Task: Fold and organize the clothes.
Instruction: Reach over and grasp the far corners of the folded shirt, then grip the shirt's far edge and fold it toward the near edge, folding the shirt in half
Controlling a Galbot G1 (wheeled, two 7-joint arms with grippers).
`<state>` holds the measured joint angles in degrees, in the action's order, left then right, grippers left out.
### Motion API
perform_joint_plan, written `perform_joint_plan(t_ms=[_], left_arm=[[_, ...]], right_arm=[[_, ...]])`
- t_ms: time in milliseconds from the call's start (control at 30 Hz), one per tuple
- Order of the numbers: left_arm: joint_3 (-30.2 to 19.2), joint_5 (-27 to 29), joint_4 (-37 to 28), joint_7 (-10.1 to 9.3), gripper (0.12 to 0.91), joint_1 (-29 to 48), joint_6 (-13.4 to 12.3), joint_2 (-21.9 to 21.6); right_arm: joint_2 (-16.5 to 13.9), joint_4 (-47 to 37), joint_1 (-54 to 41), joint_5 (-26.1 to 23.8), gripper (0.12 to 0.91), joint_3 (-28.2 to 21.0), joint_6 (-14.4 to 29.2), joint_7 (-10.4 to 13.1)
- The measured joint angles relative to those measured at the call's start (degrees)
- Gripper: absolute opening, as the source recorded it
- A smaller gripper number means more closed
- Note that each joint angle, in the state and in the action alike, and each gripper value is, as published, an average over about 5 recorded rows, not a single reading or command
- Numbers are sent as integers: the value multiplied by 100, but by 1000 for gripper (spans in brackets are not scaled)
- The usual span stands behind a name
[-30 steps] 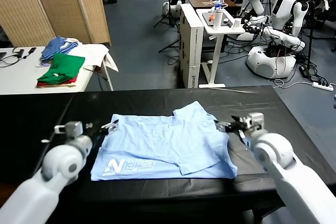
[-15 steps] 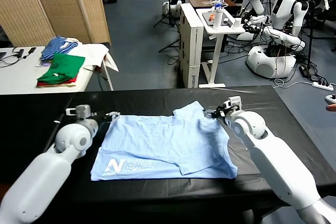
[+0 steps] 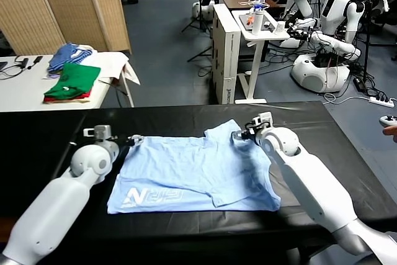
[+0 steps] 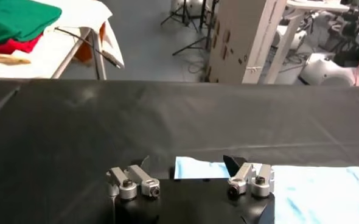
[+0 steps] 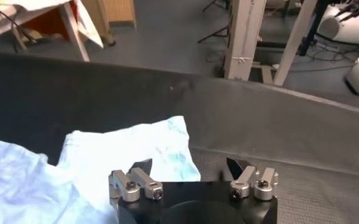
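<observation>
T-shirt (image 3: 198,169): sky-blue, wrinkled, lying flat near the middle of the black table (image 3: 56,128), white lettering at its near left, one sleeve folded up at its far right. Partly folded.

Left gripper (image 3: 131,140): at the shirt's far left corner, low over the table. The left wrist view shows the jaws spread wide with the corner of the cloth just between them and nothing gripped.

Right gripper (image 3: 239,136): at the far right, over the sleeve edge. The right wrist view shows the jaws apart with the sleeve cloth below and between them; no pinch is visible, and whether they are narrowing I cannot tell.

Step in hand, as judged: both grippers taking hold of the far edge, one at each corner, before a fold toward the near side.

Handling notes:
- Each lower finger should slide under the hem so the pinch takes cloth, not the table cover.
- At the right corner the sleeve lies doubled; grip both layers together or the flap will fall loose when raised.
- Close both sides at about the same time and at matching points along the edge, or the fold line will run crooked.
- Lift only enough to clear the table; thin cotton sags and drags wrinkles with it.

Other items: green and red folded garments (image 3: 71,84) on a white side table (image 3: 18,91) far left, well apart; other robots (image 3: 322,48) beyond.
</observation>
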<state>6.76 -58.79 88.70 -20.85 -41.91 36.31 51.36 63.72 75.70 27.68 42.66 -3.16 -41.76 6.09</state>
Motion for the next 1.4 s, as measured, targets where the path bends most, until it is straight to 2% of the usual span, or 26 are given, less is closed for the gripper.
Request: perform_joint_plan(t_ms=[100, 200, 267, 400, 500, 567, 667, 867, 1100, 1400], left_arm=[[0, 3, -32, 12, 803, -4, -2, 8], [0, 19, -59, 42, 638, -11, -17, 17], [-1, 53, -94, 96, 562, -11, -33, 37], [-1, 103, -175, 201, 502, 5, -64, 99], [-3, 117, -214, 245, 412, 20, -86, 128], [-7, 127, -226, 262, 321, 26, -109, 134], [-10, 132, -232, 291, 234, 29, -154, 135], [-11, 134, -227, 342, 185, 25, -227, 132], [73, 122, -67, 319, 151, -52, -254, 58], [410, 11, 725, 242, 147, -511, -250, -282]], right_arm=[[16, -10, 5, -1, 659, -4, 13, 0], [20, -12, 24, -6, 596, 2, 20, -2], [20, -10, 38, -9, 564, 10, 25, -7], [18, 1, 54, -17, 481, 30, 48, -31], [17, 4, 66, -59, 366, 37, 90, -70], [19, 8, 81, -96, 274, 44, 132, -93], [20, 31, 115, -134, 192, 73, 223, -105], [-12, 148, 200, -153, 156, 173, 533, -124], [-193, 551, 408, -141, 152, 384, 851, -285], [-615, 1353, 940, 17, 144, 796, 852, -331]])
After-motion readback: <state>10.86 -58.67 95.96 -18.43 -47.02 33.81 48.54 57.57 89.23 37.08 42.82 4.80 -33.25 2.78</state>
